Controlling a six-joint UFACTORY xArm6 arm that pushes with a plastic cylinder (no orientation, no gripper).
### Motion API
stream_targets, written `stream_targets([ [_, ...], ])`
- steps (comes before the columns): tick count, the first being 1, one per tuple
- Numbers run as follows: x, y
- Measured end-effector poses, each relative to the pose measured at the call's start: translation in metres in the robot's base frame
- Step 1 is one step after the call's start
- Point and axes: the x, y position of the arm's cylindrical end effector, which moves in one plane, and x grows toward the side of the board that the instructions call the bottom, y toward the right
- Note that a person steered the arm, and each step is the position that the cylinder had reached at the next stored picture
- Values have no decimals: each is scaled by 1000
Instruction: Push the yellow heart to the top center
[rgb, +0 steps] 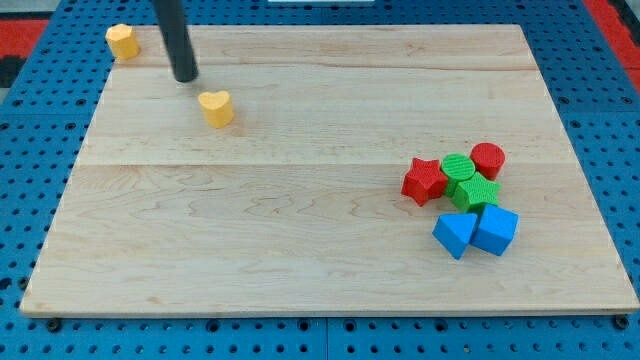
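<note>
Blue blocks near bench right edge, irrelevant. Our tool, bare rod holding nothing, tip just up-left of yellow heart; we should circle left, push right toward top-edge centre.

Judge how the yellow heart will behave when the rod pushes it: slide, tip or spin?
The yellow heart looks squat and flat-bottomed, so it will probably slide on the smooth wooden board rather than tip or roll. My tip sits to its upper left; an off-centre push on its lobed outline may spin it.
</note>
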Motion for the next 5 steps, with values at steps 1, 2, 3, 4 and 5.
stream_targets([
  [1,25,-31],
  [2,86,-34],
  [3,103,12],
  [4,100,62],
  [5,63,77],
])
